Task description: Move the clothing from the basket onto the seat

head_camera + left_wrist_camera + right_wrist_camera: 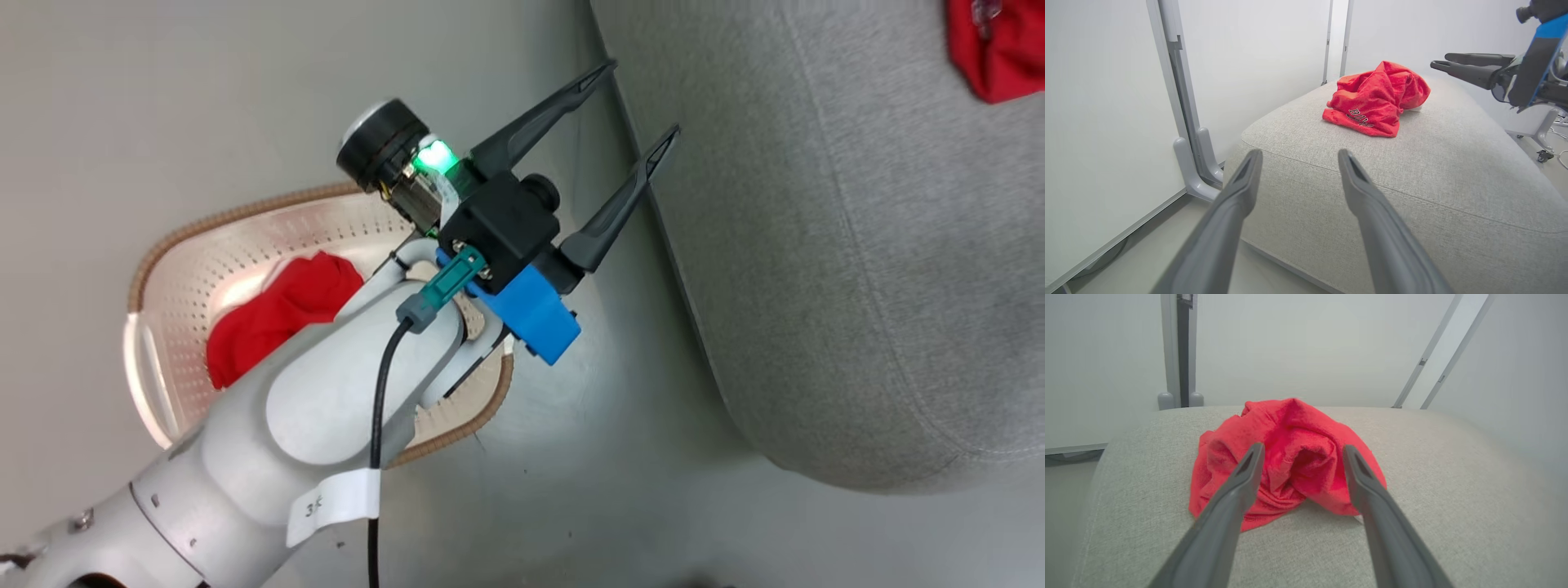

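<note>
One bright red piece of clothing (277, 314) lies in the cream perforated basket (245, 214) on the floor. Another red garment (1378, 98) with white lettering lies crumpled on the grey seat (1453, 163), also seen at the top right of the seat (857, 245) as red clothing (992, 49). My left gripper (641, 102) is open and empty, above the basket's right side, fingertips by the seat's edge. In its own view the left gripper (1298, 157) points at the seat's end. My right gripper (1300, 451) stands open just before the garment (1290, 457), holding nothing; it (1439, 60) hovers beside the garment.
Pale floor (571, 457) runs between basket and seat. White wall panels with grey upright posts (1186, 122) stand behind the seat. A wheeled stand foot (1543, 155) sits on the floor at the seat's far side.
</note>
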You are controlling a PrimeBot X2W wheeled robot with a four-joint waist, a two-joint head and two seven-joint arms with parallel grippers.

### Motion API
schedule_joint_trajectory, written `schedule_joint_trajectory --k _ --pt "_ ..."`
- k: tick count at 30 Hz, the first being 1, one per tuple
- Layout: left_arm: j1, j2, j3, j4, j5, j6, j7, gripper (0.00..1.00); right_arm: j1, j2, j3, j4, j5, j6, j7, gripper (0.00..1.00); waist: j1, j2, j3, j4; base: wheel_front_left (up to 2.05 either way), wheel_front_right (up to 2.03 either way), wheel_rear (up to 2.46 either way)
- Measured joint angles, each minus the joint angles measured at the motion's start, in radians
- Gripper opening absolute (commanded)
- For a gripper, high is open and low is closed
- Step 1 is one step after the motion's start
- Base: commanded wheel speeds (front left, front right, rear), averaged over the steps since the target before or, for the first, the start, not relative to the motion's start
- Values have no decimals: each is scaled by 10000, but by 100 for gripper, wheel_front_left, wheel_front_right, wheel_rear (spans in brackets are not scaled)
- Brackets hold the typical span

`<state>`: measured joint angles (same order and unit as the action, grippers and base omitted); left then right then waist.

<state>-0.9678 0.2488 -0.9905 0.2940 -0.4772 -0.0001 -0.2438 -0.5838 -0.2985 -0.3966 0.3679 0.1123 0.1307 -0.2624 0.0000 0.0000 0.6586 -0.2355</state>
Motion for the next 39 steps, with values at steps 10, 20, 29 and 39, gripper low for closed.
schedule_joint_trajectory --k 10,20,29,39 --pt "1627 -46 1306 35 -8 443 -178 100 954 221 1854 -1461 -219 0 -2 100 -1 1 -1995 372 0 0 0" --pt "3950 -173 3841 -393 621 508 -178 100 1768 472 3636 -1948 -232 0 0 100 -2 1 -3695 1229 0 0 0" --pt "5871 -700 6117 -433 1478 167 -178 100 2808 886 4449 -2080 -209 0 0 100 -3 1 -4957 1999 0 0 0" --pt "7563 -1402 7960 -523 2353 -522 -180 100 4262 1469 4472 -2130 -86 0 0 100 -2 0 -6015 2293 0 0 0"
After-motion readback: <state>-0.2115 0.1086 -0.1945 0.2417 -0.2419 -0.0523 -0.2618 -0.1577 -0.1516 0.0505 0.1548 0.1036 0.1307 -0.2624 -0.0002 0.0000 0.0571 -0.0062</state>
